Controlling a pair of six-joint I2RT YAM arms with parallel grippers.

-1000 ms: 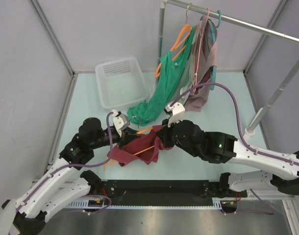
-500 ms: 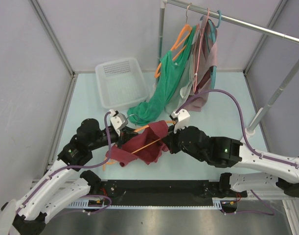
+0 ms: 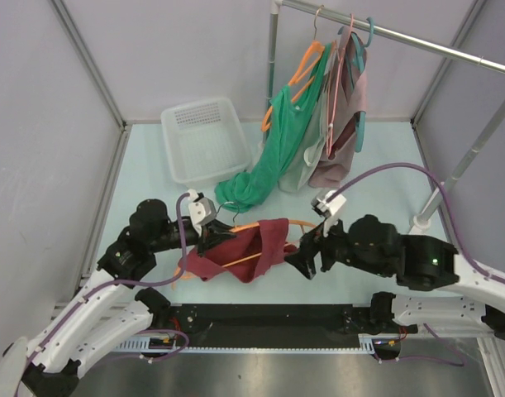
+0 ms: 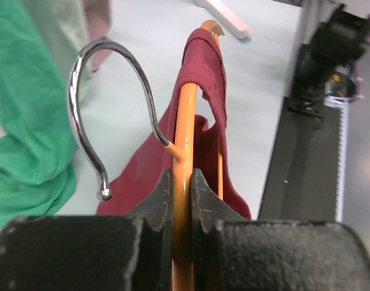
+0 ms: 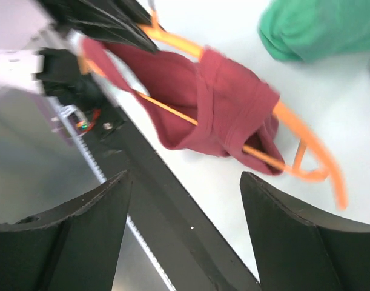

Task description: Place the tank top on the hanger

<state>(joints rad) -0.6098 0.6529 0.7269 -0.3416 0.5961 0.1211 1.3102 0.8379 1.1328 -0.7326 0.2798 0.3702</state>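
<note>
Since a second earlier, the right gripper [image 3: 305,258] had let go of the cloth and drawn back to the right. Its jaws stood wide apart with nothing between them. The left gripper [image 4: 181,182] was closed tight on the hanger [image 4: 185,121], pinching the orange bar just below the metal hook [image 4: 72,106].

My worry was the tank top [image 3: 245,248] slipping. It looked seated on both arms of the hanger, with a strap looped over the far tip in the left wrist view, and nothing else was holding it. If the left arm tilted or swung the hanger, I judged the strap could ride off that end and drop the whole garment. A single pinch beside the hook might also let the hanger twist under the uneven weight. Coming back in with the right gripper, I could easily snag a fold or knock the free end.

The top was a dark red, soft, bunched mass sagging below the bar. It hung between the two grippers toward the near side of the table [image 3: 368,194], just near of the green garment [image 3: 264,165].
</note>
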